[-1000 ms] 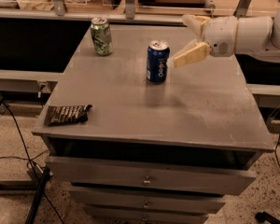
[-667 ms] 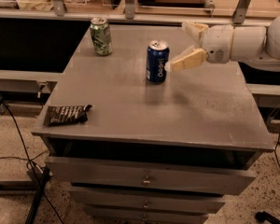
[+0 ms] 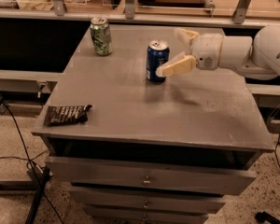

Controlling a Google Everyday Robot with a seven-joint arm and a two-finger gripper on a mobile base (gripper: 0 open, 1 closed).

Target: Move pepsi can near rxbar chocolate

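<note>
The arm [image 3: 252, 55] is extended in from the right edge. The gripper [image 3: 170, 50] is held spread open just right of the pepsi can [image 3: 156, 59], upper centre of the table [image 3: 186, 111]. Since the earlier frame the gripper has been brought leftward, and the can is unmoved. The rxbar [image 3: 66, 114] is lying lower left, well apart.

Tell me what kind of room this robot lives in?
Probably a lab or workshop, not a home. There's a plain grey cabinet with drawers, black cables trailing over a speckled floor, and a robot's open claw right at the pepsi can.
</note>
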